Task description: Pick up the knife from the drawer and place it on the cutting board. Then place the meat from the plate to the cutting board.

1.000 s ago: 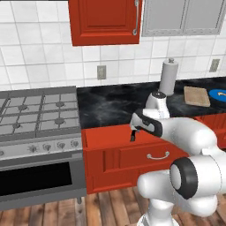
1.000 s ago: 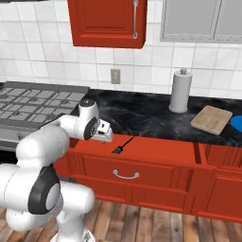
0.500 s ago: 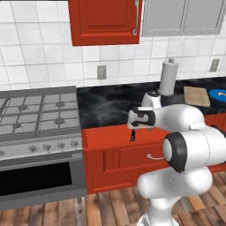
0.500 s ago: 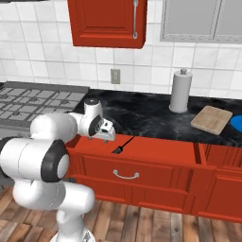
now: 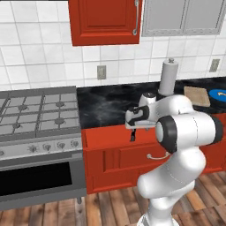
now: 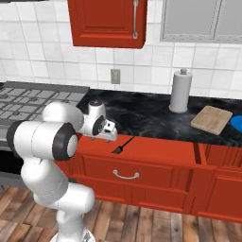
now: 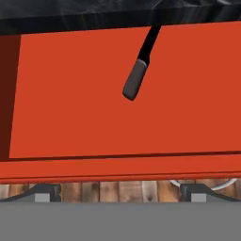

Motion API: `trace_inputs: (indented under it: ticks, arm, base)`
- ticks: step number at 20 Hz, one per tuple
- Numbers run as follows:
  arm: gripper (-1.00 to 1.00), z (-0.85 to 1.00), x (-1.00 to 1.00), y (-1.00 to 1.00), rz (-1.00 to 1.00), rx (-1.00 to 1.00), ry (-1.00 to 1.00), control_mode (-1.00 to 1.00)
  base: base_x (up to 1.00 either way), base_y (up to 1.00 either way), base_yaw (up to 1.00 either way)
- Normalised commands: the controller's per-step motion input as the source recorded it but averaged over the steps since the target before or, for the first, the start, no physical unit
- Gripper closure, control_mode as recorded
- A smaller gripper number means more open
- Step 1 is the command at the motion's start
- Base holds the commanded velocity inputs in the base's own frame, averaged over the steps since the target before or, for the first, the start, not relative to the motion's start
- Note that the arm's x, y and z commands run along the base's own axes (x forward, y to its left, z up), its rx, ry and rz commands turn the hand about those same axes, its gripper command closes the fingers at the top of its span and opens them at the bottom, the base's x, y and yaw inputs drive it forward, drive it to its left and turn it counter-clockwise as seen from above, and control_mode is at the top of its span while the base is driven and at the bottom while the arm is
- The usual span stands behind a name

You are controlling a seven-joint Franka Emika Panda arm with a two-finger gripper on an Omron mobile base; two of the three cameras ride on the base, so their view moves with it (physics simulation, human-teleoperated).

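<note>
I am hovering the spread, empty end effector point(image 7: 120, 195) above the open drawer point(image 7: 117, 94), risking a missed pinch because the knife point(image 7: 140, 66) is lying partly under the bench point(image 6: 156, 118).

Left base view: behind the arm, left side, facing forward and down at the open drawer point(image 5: 106, 134). Right base view: same drawer point(image 6: 156, 150) from the right, middling range. Hand view: close above the drawer point(image 7: 94, 94), looking down into it. Shared by all three: drawer interior.
</note>
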Motion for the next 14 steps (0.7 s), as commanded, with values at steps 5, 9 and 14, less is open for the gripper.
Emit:
trace_inputs:
  ticks: [5,9,14]
  arm:
    - [-1.00,-0.32,0.02,-0.07,0.00,0.02,0.06,-1.00]
    - [-1.00,-0.35,0.06,-0.06,0.00,0.02,0.07,-1.00]
    - [-1.00,-0.31,0.18,-0.01,0.00,0.00,0.02,-1.00]
  base:
    - [0.00,0.00,0.00]
    - [0.00,0.00,0.00]
    - [0.00,0.00,0.00]
